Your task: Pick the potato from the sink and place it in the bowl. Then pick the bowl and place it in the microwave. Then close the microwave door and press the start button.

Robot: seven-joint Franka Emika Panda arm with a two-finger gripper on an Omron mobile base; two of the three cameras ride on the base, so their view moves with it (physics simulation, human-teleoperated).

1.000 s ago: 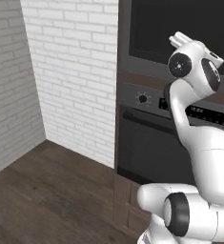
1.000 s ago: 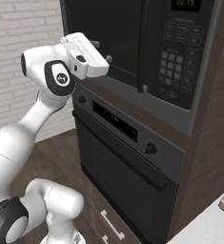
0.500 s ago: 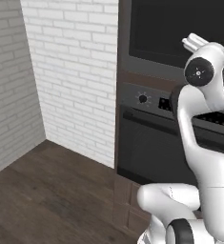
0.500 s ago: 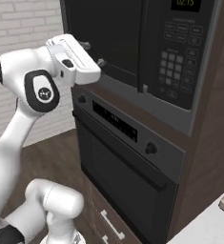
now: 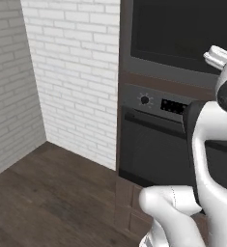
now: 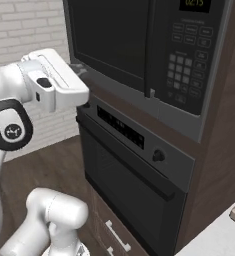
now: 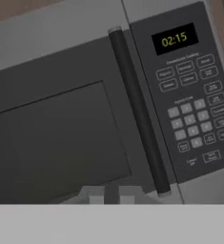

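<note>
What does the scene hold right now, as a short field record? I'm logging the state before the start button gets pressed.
microwave door: closed flush, black window dark
door handle: vertical dark bar between window and keypad
keypad: right of the handle, display lit
gripper: fingertips close together, empty, facing the lower edge of the door, left of the keypad
oven: directly below the microwave, door closed

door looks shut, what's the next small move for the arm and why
Probably shift the hand toward the keypad and aim the fingers at the start button. The microwave door already sits flush, and the fingers, drawn together, point at the door's lower edge, not at the buttons.
</note>
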